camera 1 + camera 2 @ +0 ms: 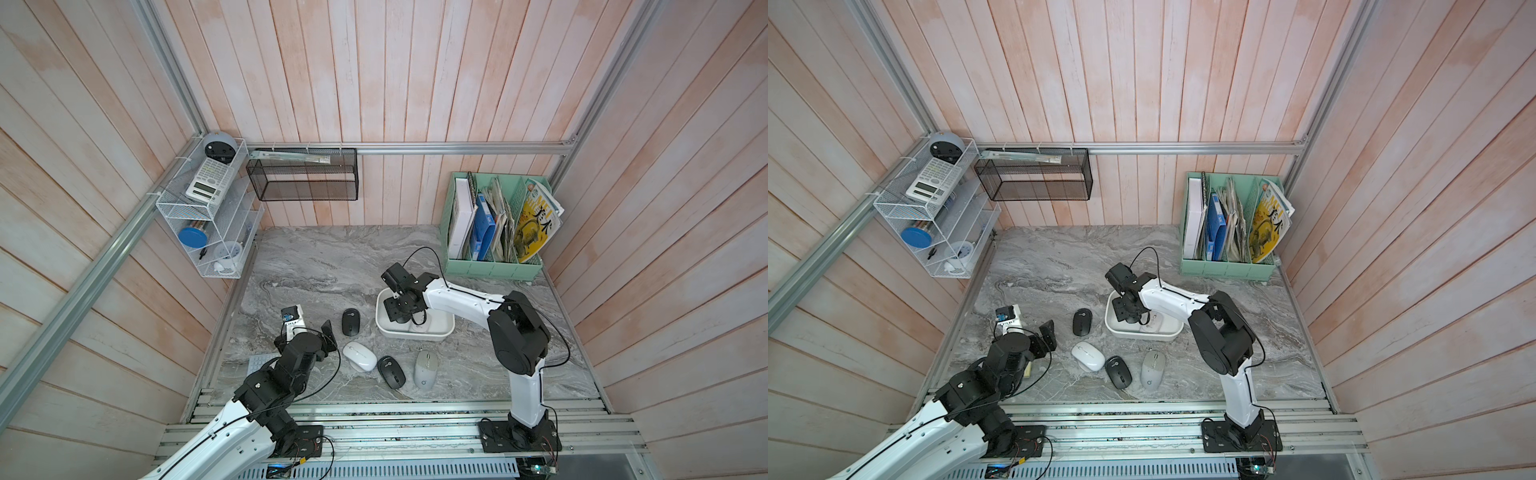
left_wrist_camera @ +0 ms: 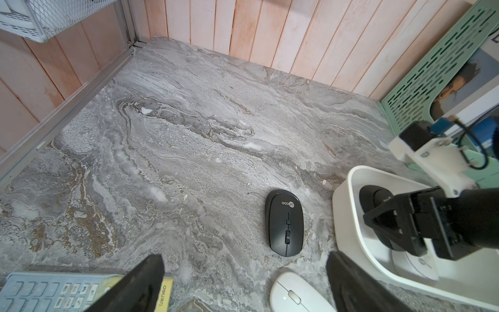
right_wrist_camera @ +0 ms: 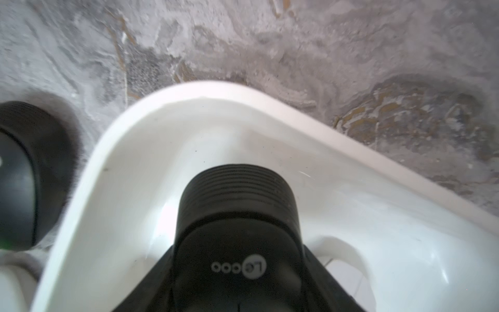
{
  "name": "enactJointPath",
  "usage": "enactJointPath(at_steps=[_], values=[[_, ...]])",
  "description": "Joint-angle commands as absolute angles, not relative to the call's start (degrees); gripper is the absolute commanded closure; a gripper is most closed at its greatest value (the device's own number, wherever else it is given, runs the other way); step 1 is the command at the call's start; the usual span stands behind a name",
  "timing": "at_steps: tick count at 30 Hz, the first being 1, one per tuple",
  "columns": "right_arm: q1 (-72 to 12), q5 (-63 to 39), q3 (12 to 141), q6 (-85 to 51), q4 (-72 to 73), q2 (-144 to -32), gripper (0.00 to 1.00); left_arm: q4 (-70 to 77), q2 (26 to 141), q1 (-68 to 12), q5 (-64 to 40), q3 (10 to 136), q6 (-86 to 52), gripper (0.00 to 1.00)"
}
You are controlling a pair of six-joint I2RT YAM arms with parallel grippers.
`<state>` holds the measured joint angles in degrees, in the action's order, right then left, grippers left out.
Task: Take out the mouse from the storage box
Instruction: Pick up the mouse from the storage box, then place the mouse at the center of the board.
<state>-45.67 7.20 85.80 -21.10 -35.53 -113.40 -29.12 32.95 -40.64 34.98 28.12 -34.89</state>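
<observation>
Right end effector (image 3: 237, 286) clamps black mouse (image 3: 235, 213) inside box (image 3: 129, 151); left end effector (image 2: 243, 286) gapes wide. Smooth shell could slip loose on lifting.

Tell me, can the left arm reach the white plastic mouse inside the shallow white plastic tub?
Probably not. The right pincer, shut on a black ribbed mouse, stands in the shallow white plastic tub over the white plastic mouse, covering most of it. The open left pincer is outside the tub.
</observation>
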Motion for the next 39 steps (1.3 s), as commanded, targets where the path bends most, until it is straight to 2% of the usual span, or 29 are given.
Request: enactJointPath(at_steps=[1,11,18,28,39], values=[[-45.79,8.37,86.45,-20.56,-38.24,-109.16,0.37,-28.96,32.87,-40.47,36.12,27.81,-34.65,0.0],[-45.75,13.87,80.79,-20.83,-41.4,-95.09,0.37,-28.99,33.03,-40.41,36.3,27.85,-34.56,0.0],[-44.7,23.19,68.28,-24.43,-35.46,-82.04,0.37,-28.85,33.04,-40.43,36.45,27.69,-34.61,0.0],[-32.42,19.22,56.63,-25.83,-33.76,-68.49,0.37,-28.45,33.31,-40.36,36.82,27.66,-34.33,0.0],[-19.6,10.71,47.37,-29.25,-29.63,-68.16,0.37,-28.08,33.64,-40.46,37.11,27.43,-34.13,0.0]])
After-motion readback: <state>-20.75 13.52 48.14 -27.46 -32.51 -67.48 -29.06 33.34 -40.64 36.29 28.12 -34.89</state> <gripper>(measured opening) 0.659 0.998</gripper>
